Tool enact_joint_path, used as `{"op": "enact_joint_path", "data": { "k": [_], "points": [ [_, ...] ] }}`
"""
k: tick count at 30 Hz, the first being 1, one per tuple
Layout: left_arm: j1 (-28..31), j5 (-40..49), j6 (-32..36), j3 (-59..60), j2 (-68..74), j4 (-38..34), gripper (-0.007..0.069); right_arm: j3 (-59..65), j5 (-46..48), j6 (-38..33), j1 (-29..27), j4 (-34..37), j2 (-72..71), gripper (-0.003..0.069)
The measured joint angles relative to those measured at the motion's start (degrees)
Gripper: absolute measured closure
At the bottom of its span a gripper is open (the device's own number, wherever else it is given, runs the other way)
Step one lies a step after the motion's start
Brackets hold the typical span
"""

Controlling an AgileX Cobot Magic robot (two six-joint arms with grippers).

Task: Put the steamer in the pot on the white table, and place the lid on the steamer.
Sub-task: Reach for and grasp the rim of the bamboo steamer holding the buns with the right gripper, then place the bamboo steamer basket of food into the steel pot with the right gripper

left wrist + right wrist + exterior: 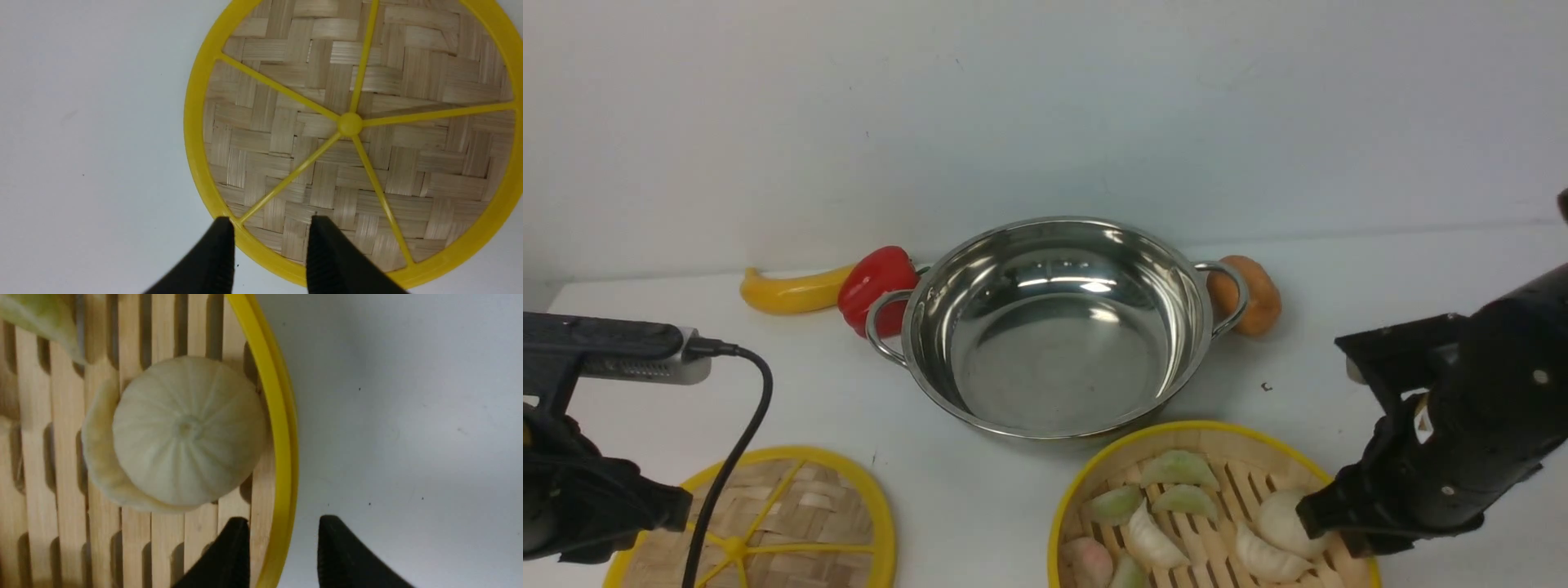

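The shiny steel pot (1054,327) stands empty in the middle of the white table (1388,278). The steamer (1176,429) sits in front of it, to the right, holding several dumplings. The lid (809,498) lies flat at the front left. My left gripper (670,506) is open over the lid's near edge; in the left wrist view (269,228) its fingers straddle the yellow rim of the lid (310,81). My right gripper (1315,510) is open at the steamer's right edge; in the right wrist view (282,526) its fingers straddle the steamer's rim (282,416).
A banana (784,291) and a red pepper (876,286) lie behind the pot's left handle. A brown bun (1258,294) sits behind the right handle. A round white bun (188,428) lies inside the steamer close to the right fingers. A black cable (743,425) hangs over the lid.
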Motion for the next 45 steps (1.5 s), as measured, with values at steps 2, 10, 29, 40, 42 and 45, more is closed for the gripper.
{"op": "enact_joint_path", "data": {
  "k": [2, 10, 29, 40, 42, 45],
  "points": [
    [0.00, -0.21, 0.00, 0.00, 0.00, -0.11, 0.0384, 0.00, -0.98, 0.05, 0.00, 0.00, 1.04, 0.0410],
    [0.00, -0.58, 0.00, 0.00, 0.00, -0.29, 0.0384, -0.01, -2.36, 0.45, 0.00, -0.67, 6.25, 0.0480],
    [0.00, -0.72, 0.02, 0.00, 0.00, -0.38, 0.0384, -0.69, 9.36, 1.99, -3.78, -11.49, 1.47, 0.0608],
    [0.00, -0.36, 0.02, 0.00, 0.00, -0.50, 0.0384, -25.37, 21.10, -10.82, -8.24, -4.21, -1.04, 0.0606],
    [0.00, -0.31, 0.02, 0.00, 0.00, -0.50, 0.0384, -31.63, 21.10, -11.03, -8.24, -3.78, 2.14, 0.0606],
    [0.00, 0.30, 0.02, 0.00, 0.00, -0.98, 0.0384, -42.51, 21.01, -11.41, -8.18, -2.60, 9.72, 0.0606]
  ]
}}
